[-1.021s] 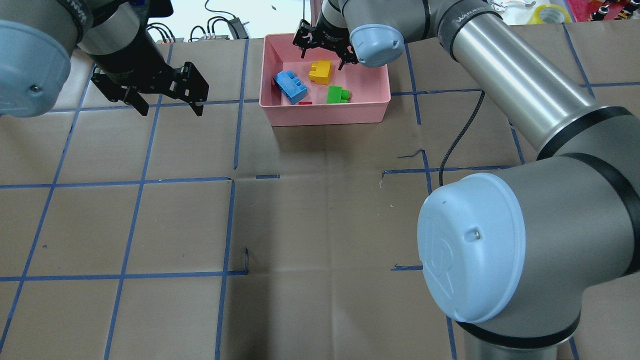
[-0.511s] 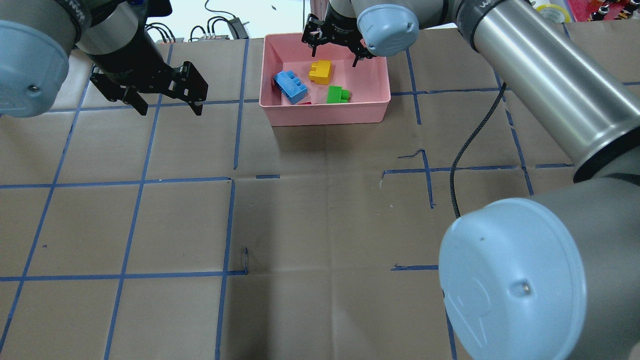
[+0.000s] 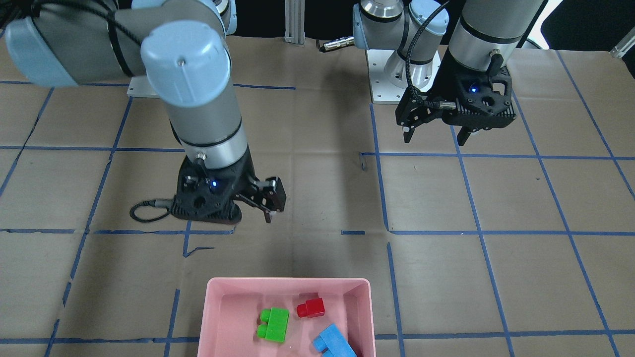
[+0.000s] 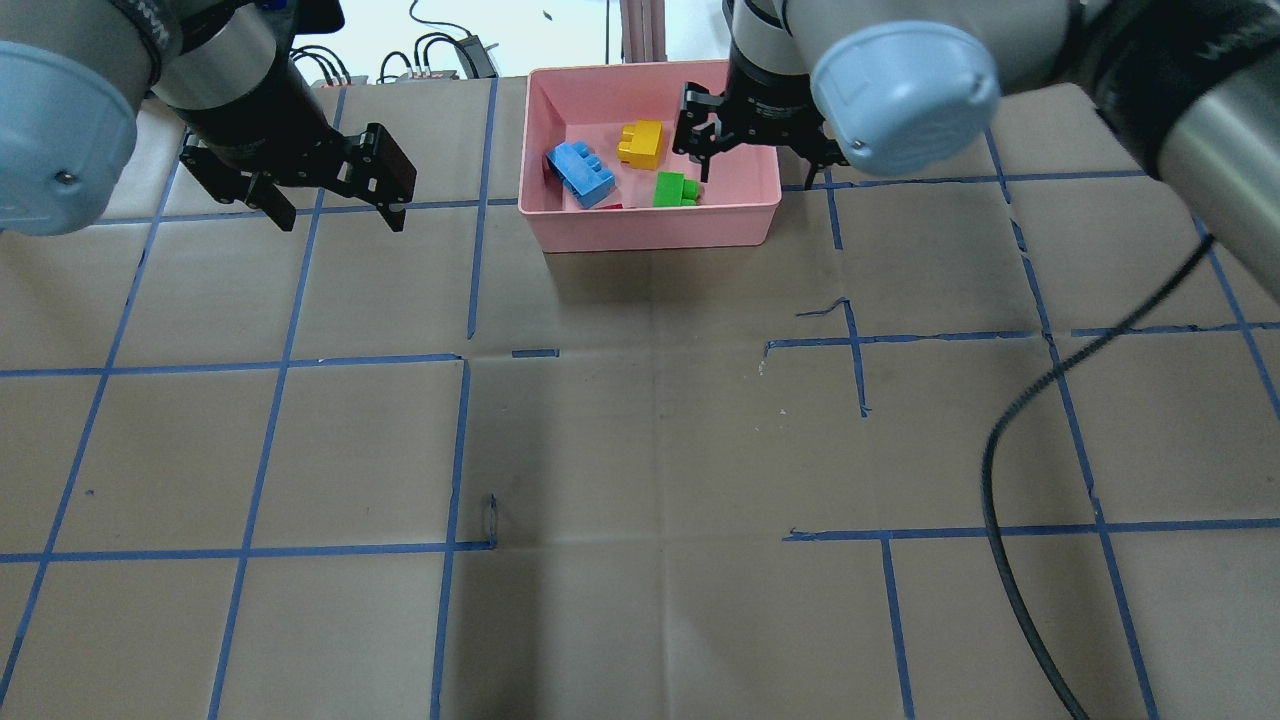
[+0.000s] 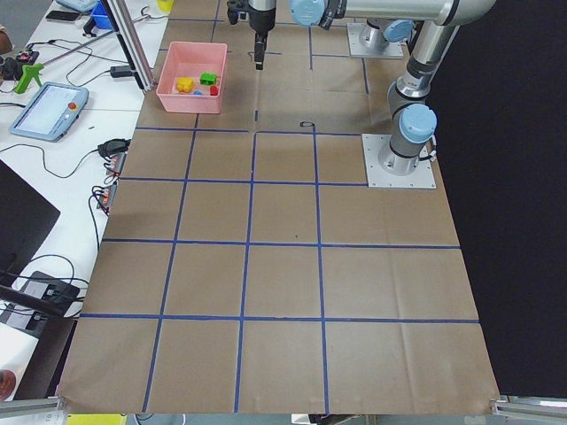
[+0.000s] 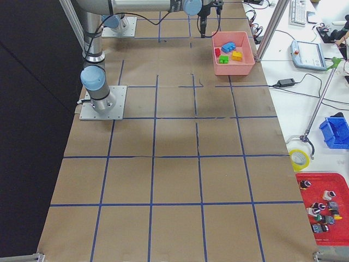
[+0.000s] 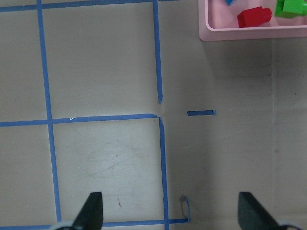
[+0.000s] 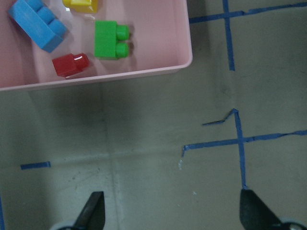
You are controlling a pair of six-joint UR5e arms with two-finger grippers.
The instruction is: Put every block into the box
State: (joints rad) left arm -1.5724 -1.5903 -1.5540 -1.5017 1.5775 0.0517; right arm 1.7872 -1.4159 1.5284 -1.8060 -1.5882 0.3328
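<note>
Two grippers hang with their fingers spread wide and nothing between them. The right gripper (image 8: 172, 213) hovers above the brown paper table (image 8: 144, 134) on the robot's side of the box (image 8: 120, 75), near one of its corners and touching nothing. The left gripper (image 7: 170, 213) hovers over bare paper, well apart from the box on its other side.

All four blocks lie inside the pink box. The blue block (image 8: 37, 24) sits at an angle, with the yellow block (image 8: 80, 5) just beside it. The green block (image 8: 109, 40) lies with its studs pointing sideways. The red block (image 8: 70, 64) rests just beside the wall nearest the robot.

Blue tape (image 8: 238, 139) marks the paper into squares. White lettering on the left arm (image 4: 240, 80) is cut off and unreadable. On the side bench a yellow tape roll (image 6: 297, 159) and a tablet (image 5: 44, 111) sit too small for any label to be read.
</note>
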